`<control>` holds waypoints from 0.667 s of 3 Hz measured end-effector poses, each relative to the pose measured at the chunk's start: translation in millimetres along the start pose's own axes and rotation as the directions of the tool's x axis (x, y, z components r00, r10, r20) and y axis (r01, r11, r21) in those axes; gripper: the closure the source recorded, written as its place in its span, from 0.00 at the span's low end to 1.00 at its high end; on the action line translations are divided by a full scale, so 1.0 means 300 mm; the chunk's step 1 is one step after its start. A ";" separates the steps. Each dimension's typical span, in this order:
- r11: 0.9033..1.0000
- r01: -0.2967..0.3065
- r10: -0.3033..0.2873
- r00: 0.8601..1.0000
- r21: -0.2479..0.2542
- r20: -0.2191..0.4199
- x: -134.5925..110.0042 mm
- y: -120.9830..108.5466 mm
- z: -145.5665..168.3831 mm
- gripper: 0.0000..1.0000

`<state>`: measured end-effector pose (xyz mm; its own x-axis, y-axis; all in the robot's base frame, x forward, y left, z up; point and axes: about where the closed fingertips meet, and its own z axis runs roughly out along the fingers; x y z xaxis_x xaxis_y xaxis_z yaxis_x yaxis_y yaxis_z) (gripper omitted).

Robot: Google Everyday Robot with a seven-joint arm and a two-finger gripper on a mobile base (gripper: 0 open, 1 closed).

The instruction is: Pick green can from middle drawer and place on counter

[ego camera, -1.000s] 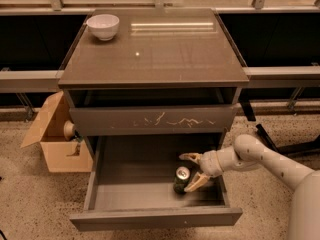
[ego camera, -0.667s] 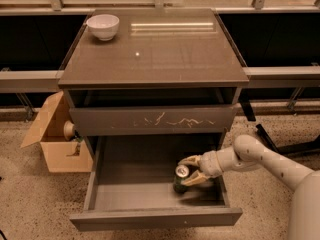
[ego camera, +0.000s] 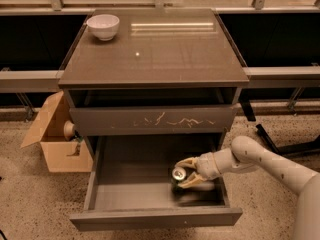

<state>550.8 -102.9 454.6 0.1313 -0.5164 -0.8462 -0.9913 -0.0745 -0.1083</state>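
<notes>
Since a second ago the pincer [ego camera: 181, 173] and the green can [ego camera: 177, 174] have shifted together a little to the left, and the can's silver top now faces up towards us more squarely. We take that as a sign the can is travelling with the fingers.

Nearest us, the middle drawer [ego camera: 135, 196] stands pulled fully out, which is what lets the arm [ego camera: 260, 159] reach in from the right. The can sits in the drawer's right half, near the right wall. One pale finger lies above it and one below, both touching, so we judge the pincer clenched on the can. A dark smear under it hides whether the can has left the drawer floor.

Behind and above, the scratched drawer [ego camera: 150, 120] is only slightly open, so it overhangs the can's way up. We think the lift should first come forward. Farther back, the counter [ego camera: 160, 54] offers bare room, with a white bowl [ego camera: 103, 26] in its far left corner.
</notes>
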 end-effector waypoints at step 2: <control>0.983 0.153 -0.165 0.978 0.098 0.129 -0.231 0.002 -0.327 1.00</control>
<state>541.8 -150.8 564.4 0.2906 -0.3830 -0.8769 -0.9555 -0.0683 -0.2868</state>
